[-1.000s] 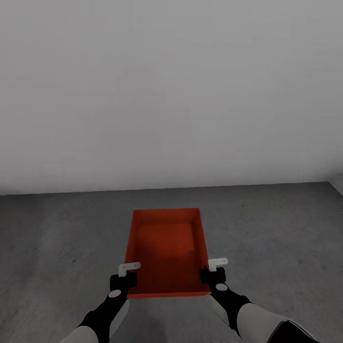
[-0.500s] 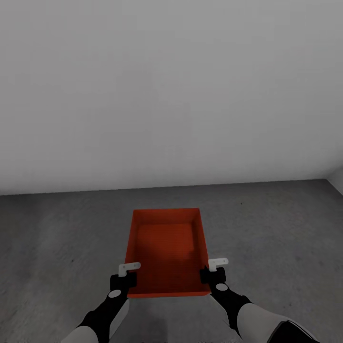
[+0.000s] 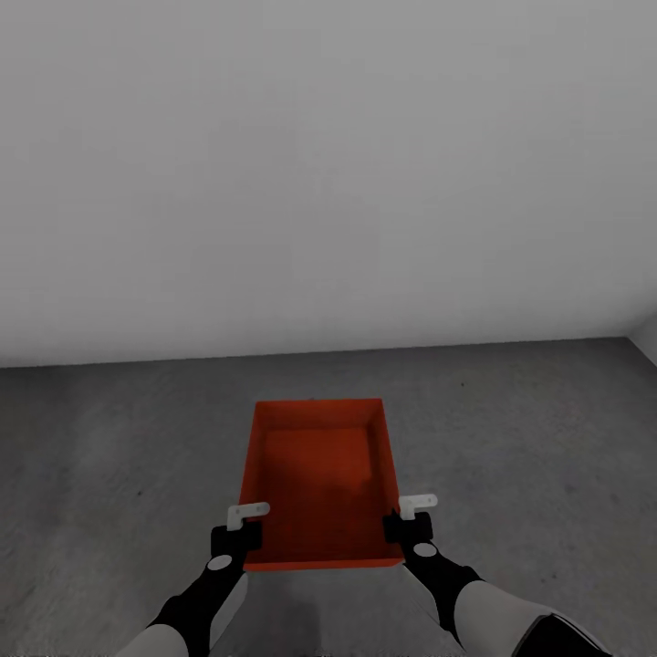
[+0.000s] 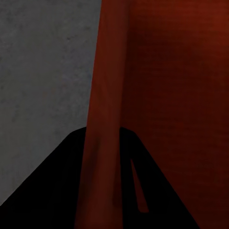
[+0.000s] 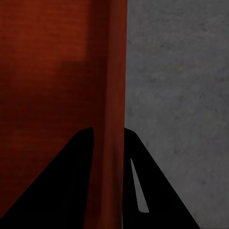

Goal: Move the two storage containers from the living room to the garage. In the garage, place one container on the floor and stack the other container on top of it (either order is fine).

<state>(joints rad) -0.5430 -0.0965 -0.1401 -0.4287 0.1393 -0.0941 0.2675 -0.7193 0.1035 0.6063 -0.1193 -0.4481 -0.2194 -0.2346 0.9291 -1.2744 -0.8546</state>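
Slightly more of the floor (image 3: 109, 456) shows ahead of the storage container (image 3: 319, 474) than a second ago, the foot of the pale grey wall (image 3: 328, 182) sitting a touch higher in the head view; the whole picture has shifted, so the camera moved, while the container and both arms keep their places.

That plain wall rises beyond the container, with the dark grey, rough floor spreading beneath and around it. The orange-red container is held up in front of the robot, open side up and empty. The left claw (image 3: 239, 527) is clamped on its left wall near the near corner, and the right claw (image 3: 411, 520) is clamped on its right wall likewise; each wrist view shows the wall between two dark fingers (image 4: 57, 191) (image 5: 157, 191). No writing or label appears on anything.
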